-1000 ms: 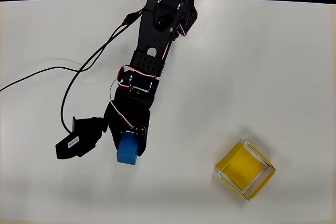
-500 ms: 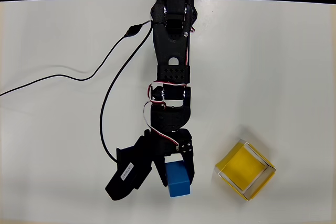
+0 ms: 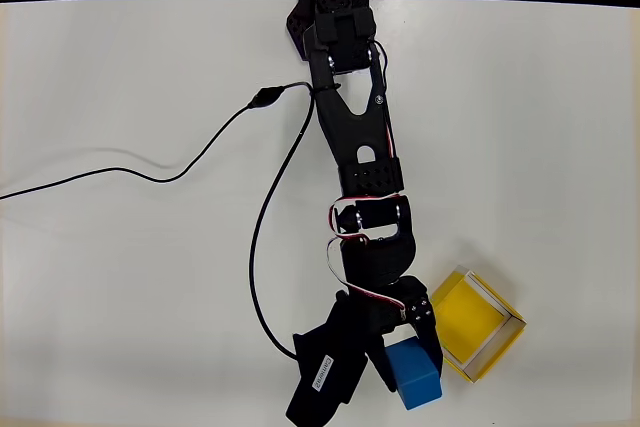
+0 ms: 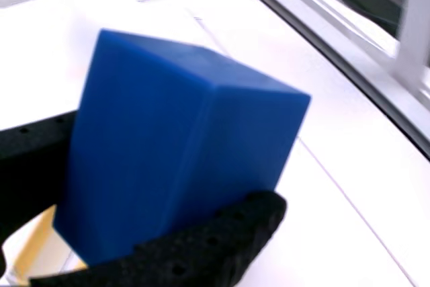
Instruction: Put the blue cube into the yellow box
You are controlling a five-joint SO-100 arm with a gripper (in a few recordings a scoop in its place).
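Here the arm [image 3: 350,117] reaches from the top edge of the white table [image 3: 120,277] down toward the bottom of the overhead view, w/ its gripper [image 3: 405,372] low in the pic, just left of the box [image 3: 478,325]. The gripper is clamped on the cube [image 3: 415,375]: black fingers press on either side of it, one on the cube's left and one running down its upper right side. The cube sits tilted in the grip, just left of the box's lower-left wall, not inside it. The cube is held well clear of the table.

Box is a square yellow tray w/ pale rims, turned so a corner points down, near the bottom right of the table. Its floor shows bare yellow. The gripper's right finger overlaps or sits right beside the box's left corner; can't tell which.

Wrist view: cube [image 4: 181,146] is big in the pic, held betw. the black fingers [image 4: 222,240], one curved under its lower edge, the other behind it at left. A sliver of yellow w/ a pale rim shows bottom left, the box [image 4: 33,250], beneath the cube's corner.

A black cable [image 3: 200,152] trails from the arm across the left half of the table to the left edge.
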